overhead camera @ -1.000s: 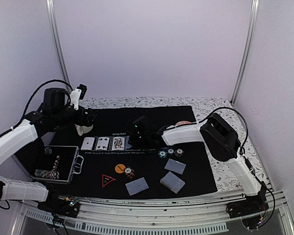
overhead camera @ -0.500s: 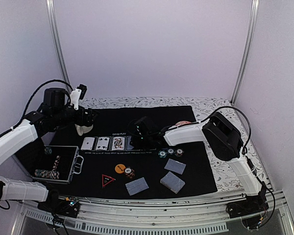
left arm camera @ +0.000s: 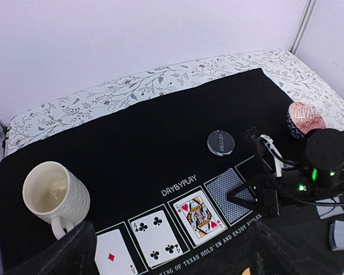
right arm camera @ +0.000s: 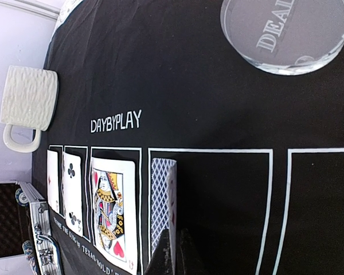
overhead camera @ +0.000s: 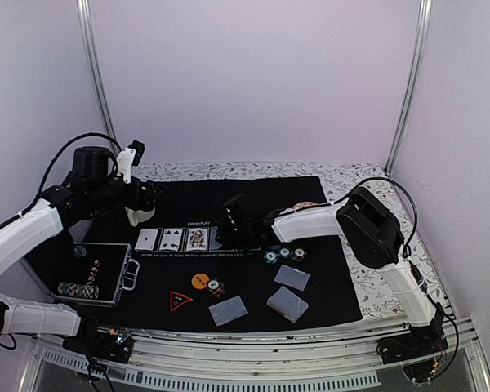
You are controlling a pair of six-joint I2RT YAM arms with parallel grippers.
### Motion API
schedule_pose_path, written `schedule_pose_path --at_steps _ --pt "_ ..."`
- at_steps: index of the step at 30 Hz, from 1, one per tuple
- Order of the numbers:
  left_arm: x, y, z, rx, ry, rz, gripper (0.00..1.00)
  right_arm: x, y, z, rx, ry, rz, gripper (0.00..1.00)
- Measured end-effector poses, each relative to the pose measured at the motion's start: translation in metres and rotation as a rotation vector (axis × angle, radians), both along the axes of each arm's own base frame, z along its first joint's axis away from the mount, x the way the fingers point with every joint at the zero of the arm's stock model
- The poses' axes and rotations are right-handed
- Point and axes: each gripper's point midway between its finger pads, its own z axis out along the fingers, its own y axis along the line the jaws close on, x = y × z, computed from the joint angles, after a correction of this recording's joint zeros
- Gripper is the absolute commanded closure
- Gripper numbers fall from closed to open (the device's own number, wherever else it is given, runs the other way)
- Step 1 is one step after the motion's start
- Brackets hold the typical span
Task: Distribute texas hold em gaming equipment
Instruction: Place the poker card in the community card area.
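Surface: we see a black felt mat (overhead camera: 253,196) on a floral cloth, with white walls behind.
Left gripper (left arm camera: 172,229): its jaws are spread apart and hold nothing, above the mat near the cream mug (left arm camera: 51,195).
Right gripper (right arm camera: 175,255): its jaws are clamped on a blue-backed card (right arm camera: 160,200), tilted up in the fourth box, just beside the queen (right arm camera: 112,212).
Dealer button (left arm camera: 221,141): it lies flat beyond the card row.
Striped chips (overhead camera: 282,255): we find them under the right arm.

The black mat (left arm camera: 160,143) reads DAYBYPLAY and "TEXAS HOLD'EM AND ENJOY"; the round disc (right arm camera: 285,34) shows "DEAL".
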Motion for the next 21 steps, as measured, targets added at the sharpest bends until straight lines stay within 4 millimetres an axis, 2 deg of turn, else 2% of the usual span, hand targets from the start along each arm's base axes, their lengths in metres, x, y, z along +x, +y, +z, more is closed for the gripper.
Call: schedule_pose_path --at_steps 3,6,11,15,21 --pt "0.0 0.0 0.0 0.0 0.0 0.0 0.07 0.0 0.001 0.0 0.002 0.003 0.004 0.97" --pt "0.0 0.0 0.0 0.0 0.0 0.0 0.08 -0.001 0.001 0.0 0.0 0.005 0.004 0.91" --pt "0.0 0.0 0.0 0.0 0.0 0.0 0.07 0.0 0.003 0.002 0.013 0.001 0.004 0.7" --pt "0.0 0.0 0.0 0.0 0.0 -0.001 0.07 0.0 0.004 0.007 0.02 -0.011 0.005 0.62" --pt "0.0 -0.001 0.0 -0.002 0.001 -0.003 0.07 0.002 -0.004 0.011 -0.01 -0.03 -0.014 0.45"
